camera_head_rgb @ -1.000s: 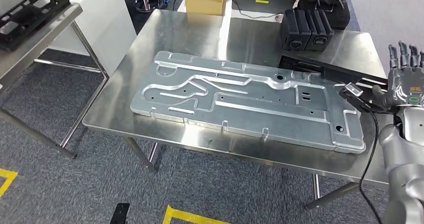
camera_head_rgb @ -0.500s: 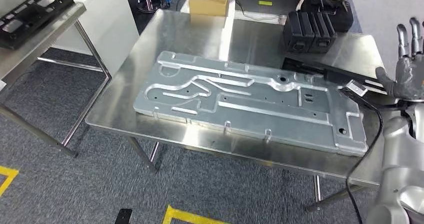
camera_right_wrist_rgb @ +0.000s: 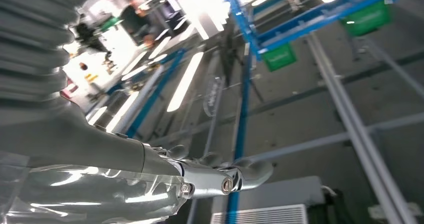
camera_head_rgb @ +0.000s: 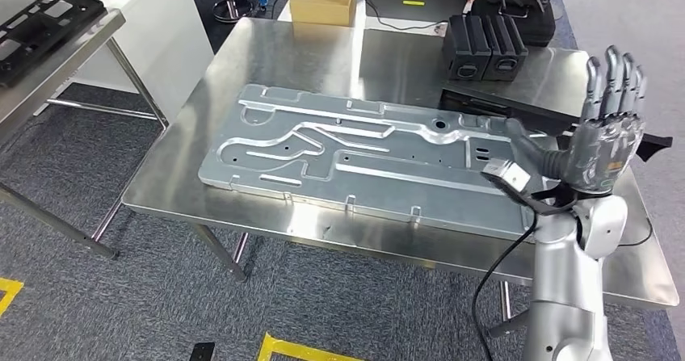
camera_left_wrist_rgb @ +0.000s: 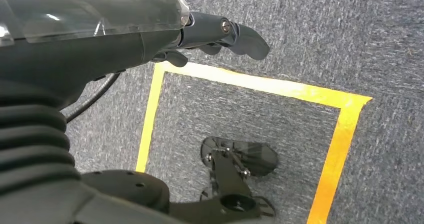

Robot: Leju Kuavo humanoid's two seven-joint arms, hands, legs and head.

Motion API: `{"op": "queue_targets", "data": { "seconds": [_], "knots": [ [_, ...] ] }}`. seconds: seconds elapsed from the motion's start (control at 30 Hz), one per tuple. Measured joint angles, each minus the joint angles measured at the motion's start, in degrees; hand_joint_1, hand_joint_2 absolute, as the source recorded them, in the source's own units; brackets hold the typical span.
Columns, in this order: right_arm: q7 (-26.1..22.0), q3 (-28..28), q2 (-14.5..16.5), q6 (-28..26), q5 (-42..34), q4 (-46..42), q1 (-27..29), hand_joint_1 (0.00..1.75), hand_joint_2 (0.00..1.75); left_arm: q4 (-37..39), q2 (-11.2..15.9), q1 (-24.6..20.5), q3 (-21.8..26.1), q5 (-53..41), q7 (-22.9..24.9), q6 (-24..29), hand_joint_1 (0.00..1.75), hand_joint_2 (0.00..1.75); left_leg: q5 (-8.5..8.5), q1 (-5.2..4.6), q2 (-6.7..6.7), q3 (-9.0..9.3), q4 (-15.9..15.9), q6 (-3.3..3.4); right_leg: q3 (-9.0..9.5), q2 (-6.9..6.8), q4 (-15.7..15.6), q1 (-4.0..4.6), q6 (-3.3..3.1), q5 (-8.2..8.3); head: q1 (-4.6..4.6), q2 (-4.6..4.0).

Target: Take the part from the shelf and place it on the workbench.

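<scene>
The part, a long stamped silver metal panel (camera_head_rgb: 380,159), lies flat on the steel workbench (camera_head_rgb: 307,54). My right hand (camera_head_rgb: 606,139) is raised upright over the panel's right end, fingers straight and spread, holding nothing. In the right wrist view the same hand (camera_right_wrist_rgb: 150,179) points up toward ceiling beams and lights. My left hand (camera_left_wrist_rgb: 200,33) hangs low over grey carpet with its fingers loosely curled, nothing in it.
Black boxes (camera_head_rgb: 485,46) and a flat black bar (camera_head_rgb: 501,107) sit at the workbench's back right, a cardboard box (camera_head_rgb: 323,2) behind. A second table with a black tray (camera_head_rgb: 40,26) stands at left. Yellow floor tape (camera_left_wrist_rgb: 320,93) marks the carpet.
My right hand has lifted and swung in from the right edge to stand upright above the panel's right end. The camera has shifted a little; the panel stays flat on the workbench.
</scene>
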Motion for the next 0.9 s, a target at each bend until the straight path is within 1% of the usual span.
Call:
{"op": "queue_targets", "data": {
  "seconds": [0.07, 0.1, 0.13, 0.17, 0.2, 0.27, 0.3, 0.33, 0.37, 0.4, 0.43, 0.47, 0.5, 0.53, 0.6, 0.63, 0.67, 0.7, 0.73, 0.77, 0.8, 0.83, 0.87, 0.9],
  "knots": [
    [0.0, 1.5, 1.3, 0.0, -1.1, -2.6, 1.9, 0.00, 0.00, 0.0, -0.1, 0.2, 0.2, 0.1, 0.2, 0.1, 0.00, 0.00, 0.14, -0.20, -0.10, 0.24, -0.8, 0.20, 0.07, -0.13, -0.2, -0.02, 0.61, 0.09, 0.03, 0.00],
    [0.0, 2.5, 2.0, 0.0, -2.0, -4.1, 3.3, 0.00, 0.00, 0.0, -0.2, 0.5, 0.3, 0.1, 0.3, 0.1, 0.00, 0.00, 0.34, -0.05, -0.09, 0.37, -1.0, 0.39, 0.16, -0.21, -0.2, -0.06, 0.90, -0.04, 0.04, 0.00],
    [0.0, 3.8, 2.6, 0.0, -3.2, -5.6, 4.7, 0.00, 0.00, 0.0, -0.2, 0.8, 0.4, 0.2, 0.5, 0.2, 0.00, 0.00, 0.58, 0.10, -0.03, 0.50, -1.3, 0.62, 0.04, -0.27, 0.3, -0.03, 1.13, -0.60, 0.07, 0.00],
    [0.0, 5.1, 3.3, 0.0, -4.4, -6.9, 6.1, 0.00, 0.00, 0.0, -0.2, 1.1, 0.5, 0.4, 0.7, 0.3, 0.00, 0.00, 0.84, 0.28, 0.10, 0.58, -1.7, 0.86, -0.50, -0.29, 1.7, -0.01, 1.32, -1.76, 0.08, 0.00],
    [0.0, 6.4, 3.9, 0.0, -5.5, -8.0, 7.3, 0.00, 0.00, 0.0, -0.2, 1.2, 0.7, 0.5, 0.9, 0.4, 0.00, 0.00, 1.02, 0.42, 0.22, 0.59, -1.9, 1.03, -1.55, -0.33, 4.2, -0.03, 1.47, -3.55, 0.09, 0.00],
    [0.0, 8.5, 4.9, 0.0, -6.8, -9.9, 9.8, 0.00, 0.00, 0.0, -0.2, 1.5, 1.0, 0.7, 1.0, 0.5, 0.00, 0.00, 1.13, 0.37, 0.29, 0.32, -1.9, 1.21, -4.65, -0.36, 11.6, -0.14, 1.75, -7.47, 0.12, 0.01],
    [0.0, 9.2, 5.4, 0.0, -7.0, -10.6, 10.9, 0.00, 0.00, 0.0, -0.2, 1.7, 1.2, 0.8, 1.1, 0.5, 0.00, 0.00, 1.14, 0.37, 0.29, 0.17, -1.7, 1.21, -5.76, -0.37, 14.3, -0.21, 1.87, -8.47, 0.12, 0.00],
    [0.0, 9.7, 5.8, 0.0, -7.0, -11.2, 11.8, 0.00, 0.00, 0.1, -0.2, 1.9, 1.3, 0.8, 1.2, 0.5, 0.00, 0.00, 1.15, 0.37, 0.29, 0.01, -1.6, 1.21, -6.01, -0.40, 15.3, -0.28, 1.94, -8.41, 0.12, 0.00],
    [0.0, 10.2, 6.2, 0.0, -7.0, -11.9, 12.6, 0.00, 0.00, 0.1, -0.3, 2.1, 1.4, 0.8, 1.4, 0.5, 0.00, 0.00, 1.14, 0.38, 0.28, -0.12, -1.4, 1.18, -5.10, -0.44, 13.9, -0.34, 1.95, -7.28, 0.12, 0.01],
    [0.0, 10.6, 6.6, 0.0, -7.1, -12.6, 13.2, 0.00, 0.00, 0.1, -0.3, 2.2, 1.4, 0.8, 1.6, 0.5, 0.00, 0.00, 1.10, 0.40, 0.26, -0.24, -1.1, 1.11, -3.14, -0.51, 10.5, -0.39, 1.90, -5.49, 0.12, 0.00],
    [0.0, 11.0, 7.1, 0.0, -7.6, -13.3, 13.9, 0.00, 0.00, 0.1, -0.3, 2.2, 1.5, 0.8, 1.9, 0.5, 0.00, 0.00, 1.06, 0.36, 0.23, -0.36, -0.9, 0.94, -0.93, -0.58, 6.5, -0.38, 1.75, -4.08, 0.12, 0.01],
    [0.0, 11.5, 7.6, 0.0, -8.3, -13.9, 14.6, 0.00, 0.00, 0.1, -0.3, 2.2, 1.5, 0.8, 2.1, 0.6, 0.00, 0.00, 1.01, 0.27, 0.17, -0.47, -0.6, 0.68, 0.82, -0.60, 3.2, -0.29, 1.52, -2.95, 0.09, 0.01],
    [0.0, 11.9, 8.1, 0.0, -9.3, -14.5, 15.3, 0.00, 0.00, 0.1, -0.4, 2.3, 1.5, 0.6, 2.3, 0.7, 0.00, 0.00, 1.03, 0.19, 0.14, -0.57, -0.5, 0.37, 1.90, -0.60, 1.1, -0.20, 1.26, -2.38, 0.07, 0.00],
    [0.0, 12.2, 8.6, 0.0, -10.1, -15.0, 16.2, 0.00, 0.00, 0.1, -0.4, 2.3, 1.5, 0.4, 2.6, 0.8, 0.00, 0.00, 1.11, 0.11, 0.11, -0.65, -0.4, 0.02, 2.15, -0.55, 0.3, -0.07, 0.97, -2.31, 0.05, 0.00],
    [0.0, 12.8, 9.6, 0.0, -11.3, -16.1, 18.3, 0.00, 0.00, 0.1, -0.3, 2.4, 1.5, -0.3, 3.1, 1.1, 0.00, 0.00, 1.33, 0.16, 0.09, -0.79, -0.4, -0.67, 1.89, -0.52, 0.2, -0.03, 0.27, -1.74, 0.06, 0.00],
    [0.0, 13.1, 10.1, 0.0, -11.6, -16.5, 19.3, 0.00, 0.00, 0.1, -0.3, 2.5, 1.5, -0.4, 3.3, 1.3, 0.00, 0.00, 0.88, 0.23, 0.08, -1.02, -0.1, -1.01, 1.72, -0.57, 0.0, -0.10, -0.16, -1.42, 0.04, 0.00],
    [0.0, 13.4, 10.6, 0.0, -12.0, -16.8, 20.2, 0.00, 0.00, 0.1, -0.3, 2.6, 1.4, -0.4, 3.4, 1.6, 0.00, 0.00, -0.27, 0.31, 0.08, -1.53, 1.1, -1.34, 1.48, -0.64, -0.1, -0.20, -0.62, -1.07, -0.04, 0.00],
    [0.0, 13.9, 11.1, 0.0, -12.3, -17.0, 21.0, 0.00, 0.00, 0.1, -0.3, 2.7, 1.3, -0.2, 3.6, 1.7, 0.00, 0.00, -2.21, 0.41, 0.09, -2.41, 3.4, -1.62, 1.18, -0.72, -0.2, -0.30, -0.98, -0.74, -0.17, -0.01],
    [0.0, 14.3, 11.5, 0.0, -12.7, -17.1, 21.8, 0.00, 0.00, 0.1, -0.3, 2.8, 1.1, 0.0, 3.8, 1.8, 0.00, 0.00, -4.63, 0.50, 0.11, -3.63, 6.8, -1.86, 0.81, -0.74, -0.2, -0.27, -1.18, -0.45, -0.32, 0.00],
    [0.1, 14.8, 11.8, 0.0, -13.1, -17.1, 22.6, 0.00, 0.00, 0.1, -0.3, 2.8, 1.0, 0.1, 4.1, 1.8, 0.00, 0.00, -6.93, 0.57, 0.12, -4.93, 10.7, -2.05, 0.39, -0.76, -0.2, -0.23, -1.28, -0.18, -0.42, 0.00],
    [0.2, 15.3, 12.0, 0.0, -13.5, -17.1, 23.3, 0.00, 0.00, 0.1, -0.3, 2.8, 0.8, 0.1, 4.4, 1.8, 0.00, 0.00, -8.56, 0.61, 0.12, -5.85, 13.9, -2.16, -0.06, -0.79, -0.1, -0.18, -1.27, 0.12, -0.46, 0.00],
    [0.3, 15.8, 12.1, 0.0, -13.9, -17.1, 23.9, 0.00, 0.00, 0.1, -0.2, 2.8, 0.7, 0.1, 4.7, 1.7, 0.00, 0.00, -9.12, 0.62, 0.12, -5.87, 15.3, -2.20, -0.53, -0.80, -0.1, -0.15, -1.21, 0.41, -0.46, 0.00],
    [0.4, 16.4, 12.2, 0.0, -14.4, -17.0, 24.4, 0.00, 0.00, 0.1, -0.2, 2.9, 0.6, 0.1, 4.9, 1.7, 0.00, 0.00, -8.59, 0.62, 0.12, -4.66, 14.4, -2.14, -0.96, -0.79, 0.0, -0.14, -1.13, 0.71, -0.47, 0.00],
    [0.4, 16.9, 12.2, 0.0, -14.9, -16.9, 24.8, 0.00, 0.00, 0.1, -0.2, 2.9, 0.4, 0.1, 4.9, 1.7, 0.00, 0.00, -7.26, 0.62, 0.12, -2.28, 11.1, -1.99, -1.32, -0.75, 0.1, -0.13, -1.01, 1.00, -0.47, 0.00]
  ]
}}
